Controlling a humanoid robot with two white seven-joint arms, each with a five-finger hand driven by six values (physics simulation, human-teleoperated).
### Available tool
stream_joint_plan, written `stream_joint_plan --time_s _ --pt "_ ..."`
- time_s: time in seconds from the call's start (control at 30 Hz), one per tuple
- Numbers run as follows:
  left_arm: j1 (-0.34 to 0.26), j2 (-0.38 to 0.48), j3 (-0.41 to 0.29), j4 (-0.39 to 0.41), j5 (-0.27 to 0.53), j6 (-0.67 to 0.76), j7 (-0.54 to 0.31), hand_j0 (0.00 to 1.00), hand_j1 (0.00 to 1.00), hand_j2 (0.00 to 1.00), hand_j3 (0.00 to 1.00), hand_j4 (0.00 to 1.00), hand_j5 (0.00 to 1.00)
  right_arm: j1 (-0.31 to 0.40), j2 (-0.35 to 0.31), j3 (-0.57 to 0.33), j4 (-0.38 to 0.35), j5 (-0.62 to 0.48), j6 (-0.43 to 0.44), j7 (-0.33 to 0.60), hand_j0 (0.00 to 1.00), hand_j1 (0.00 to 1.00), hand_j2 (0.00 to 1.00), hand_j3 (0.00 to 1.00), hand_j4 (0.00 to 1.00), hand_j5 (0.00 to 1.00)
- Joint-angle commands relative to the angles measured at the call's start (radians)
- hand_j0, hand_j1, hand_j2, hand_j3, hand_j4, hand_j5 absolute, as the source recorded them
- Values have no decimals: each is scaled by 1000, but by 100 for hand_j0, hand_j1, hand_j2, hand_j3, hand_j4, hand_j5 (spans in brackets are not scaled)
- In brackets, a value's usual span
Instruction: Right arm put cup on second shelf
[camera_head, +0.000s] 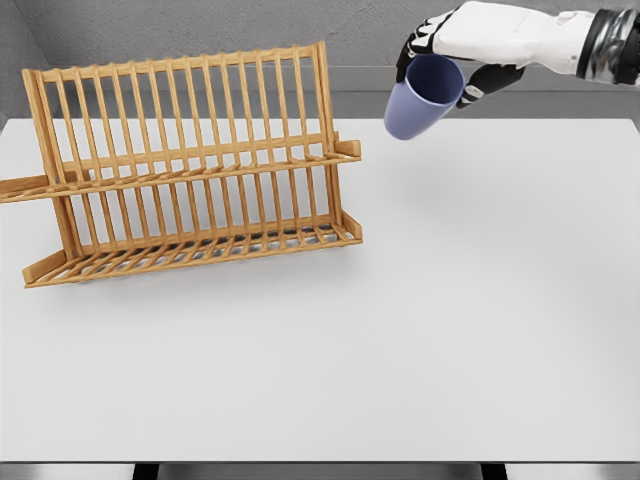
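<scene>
1. The right hand (462, 50) comes in from the upper right on a white arm, its dark fingers (413, 45) wrapped around a blue cup (422, 97) near its rim.
2. The cup hangs below and slightly left of the fingers, tilted, with its open mouth turned up and toward the camera and its base pointing down to the left. It is in the air, clear of the table (400, 330).
3. No brand, label or writing can be read on the cup, the hand or anything else in view.
4. The wooden dish rack (190, 165) stands well to the left of the fingers and lower down, on the white table. It has a tall slatted back and two slatted shelves.
5. The second shelf (200, 170), the upper one, runs across the rack's middle; its right end is the part nearest the cup, though the two are apart.
6. The lower shelf (195, 250) sits at the rack's foot, farther below and left of the fingers.
</scene>
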Motion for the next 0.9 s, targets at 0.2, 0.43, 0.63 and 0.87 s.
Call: stream_joint_plan --time_s 0.2,0.43,0.63,0.87 --pt "0 0 -1 0 0 0 -2 100 100 100 100 100 100 -17 21 -2 -82 -7 4 -1 57 57 57 57 57 57" --pt "0 0 0 -1 0 0 0 100 100 100 100 100 100 -21 40 -3 -126 -7 4 -1 57 57 57 57 57 57" --pt "0 0 -1 0 0 0 0 100 100 100 100 100 100 -29 47 -2 -204 -7 4 -1 57 57 57 57 57 57" --pt "0 0 0 0 0 0 0 100 100 100 100 100 100 -28 49 -2 -252 -7 4 -1 57 57 57 57 57 57"
